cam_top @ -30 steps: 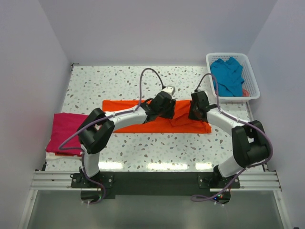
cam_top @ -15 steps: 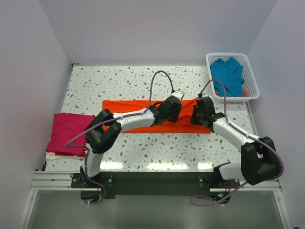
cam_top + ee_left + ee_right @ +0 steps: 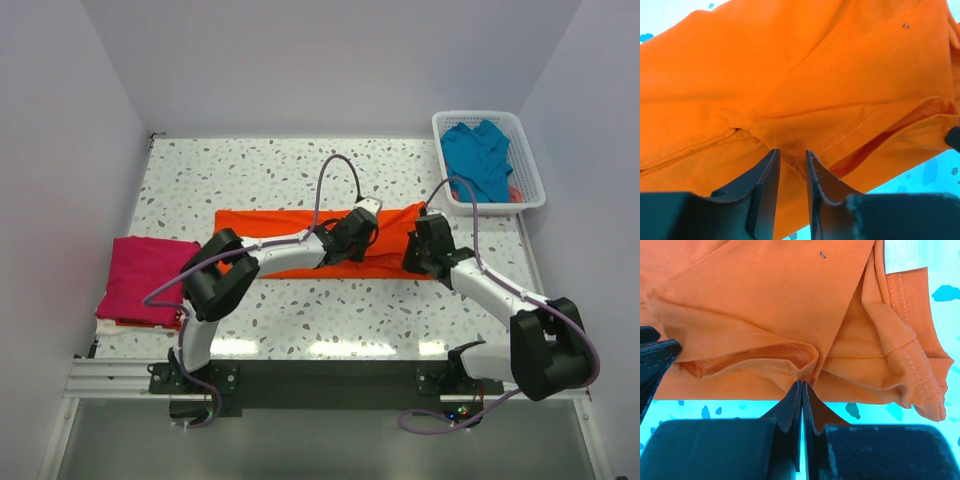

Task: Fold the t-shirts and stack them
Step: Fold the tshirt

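Orange cloth is spread across the middle of the speckled table [image 3: 250, 170]: the orange t-shirt [image 3: 270, 222] is laid flat as a long band running left to right, and both arms are brought over its right half.

The left gripper [image 3: 792, 156] is lowered onto the shirt near the middle of its near edge. Its jaws are set a narrow gap apart, and a raised ridge of cloth beside a stitched seam is enclosed between the fingertips. That ridge is not clamped yet.

The right gripper [image 3: 801, 385] is positioned at the near edge of the shirt's right end. Its jaws are pressed together, and the edge of a hemmed fold is pinched at the tips, with creases converging on that spot.

The magenta t-shirt [image 3: 140, 275] is laid folded at the table's left edge, well apart from the orange one. The teal t-shirt [image 3: 478, 160] is held crumpled in the white basket [image 3: 532, 160] at the far right corner.
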`<state>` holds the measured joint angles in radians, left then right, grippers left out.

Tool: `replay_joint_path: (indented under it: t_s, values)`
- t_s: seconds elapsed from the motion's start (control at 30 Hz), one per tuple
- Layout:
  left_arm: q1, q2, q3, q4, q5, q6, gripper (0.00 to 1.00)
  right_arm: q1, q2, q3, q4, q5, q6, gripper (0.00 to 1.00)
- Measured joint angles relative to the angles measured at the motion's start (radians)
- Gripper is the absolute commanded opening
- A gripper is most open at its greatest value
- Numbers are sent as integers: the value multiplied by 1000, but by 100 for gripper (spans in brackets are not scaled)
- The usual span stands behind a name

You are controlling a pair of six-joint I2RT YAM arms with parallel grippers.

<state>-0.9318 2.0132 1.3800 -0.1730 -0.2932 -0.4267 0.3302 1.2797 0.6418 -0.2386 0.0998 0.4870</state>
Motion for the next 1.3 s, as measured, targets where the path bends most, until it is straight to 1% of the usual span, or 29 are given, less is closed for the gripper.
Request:
replay_joint_path:
  t_s: [0.07,0.1,0.2,0.23,0.33,0.37,0.47,0.6,0.87,1.2,1.3]
  values:
    - [0,0,-12,-2,-2,0,30,0,-5,-4,0,-5,3,5]
    - [0,0,-18,-2,-3,0,28,0,-8,-6,1,-5,5,9]
    - [0,0,-33,-2,-4,0,26,0,-20,-9,1,-6,8,13]
    - [0,0,-37,-2,-6,-1,25,0,-24,-10,1,-6,9,17]
    - [0,-3,-50,-6,-13,-2,24,0,-34,-10,1,-5,11,24]
    - [0,-5,-55,-9,-16,-2,24,0,-37,-11,1,-5,12,31]
    - [0,-12,-70,-10,-27,-4,22,0,-51,-14,0,-5,17,38]
    - [0,-22,-87,-16,-42,-6,20,0,-72,-14,0,-5,22,41]
    - [2,-71,-127,-29,-74,-8,19,0,-74,-13,0,-6,36,43]
    - [36,-138,-135,-30,-76,-8,19,0,-69,29,0,-13,53,43]
    - [63,-143,-135,-27,-62,-8,19,0,-41,44,5,-13,58,40]
